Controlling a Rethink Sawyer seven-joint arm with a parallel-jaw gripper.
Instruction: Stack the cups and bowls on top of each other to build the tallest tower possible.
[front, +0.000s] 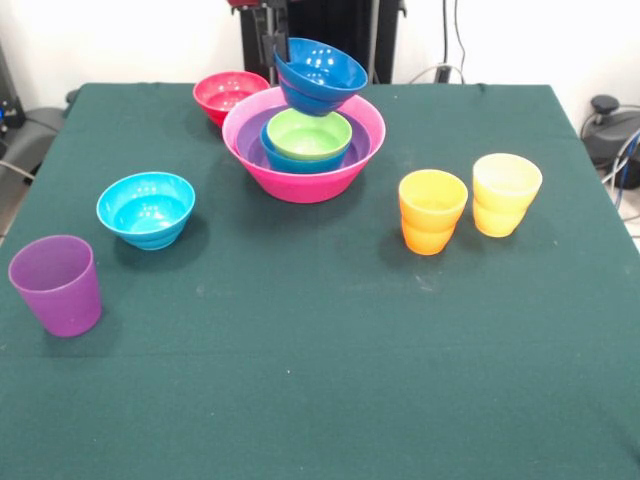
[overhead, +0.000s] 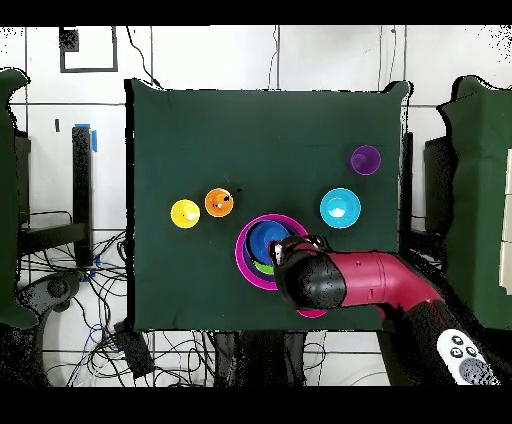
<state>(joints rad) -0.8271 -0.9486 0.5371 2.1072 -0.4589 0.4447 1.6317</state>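
Note:
The tower stands at the table's far middle: a big hot-pink bowl (front: 303, 172) with a purple bowl (front: 247, 141), a mid blue bowl (front: 290, 160) and a lime green bowl (front: 309, 134) nested in it. My gripper (front: 279, 52) comes down from above, shut on the left rim of a dark blue bowl (front: 322, 72), which hangs tilted over the tower's middle. In the overhead view the dark blue bowl (overhead: 268, 240) covers the nest beside my gripper (overhead: 297, 250). The cyan bowl (front: 147, 208), red-pink bowl (front: 230, 95), purple cup (front: 57, 284), orange cup (front: 431, 210) and yellow cup (front: 505, 193) stand apart.
My red arm (overhead: 365, 281) reaches in from the table's robot side and hides the red-pink bowl from overhead. Cables and equipment lie beyond the table's edges. The green cloth (front: 320, 380) covers the whole table top.

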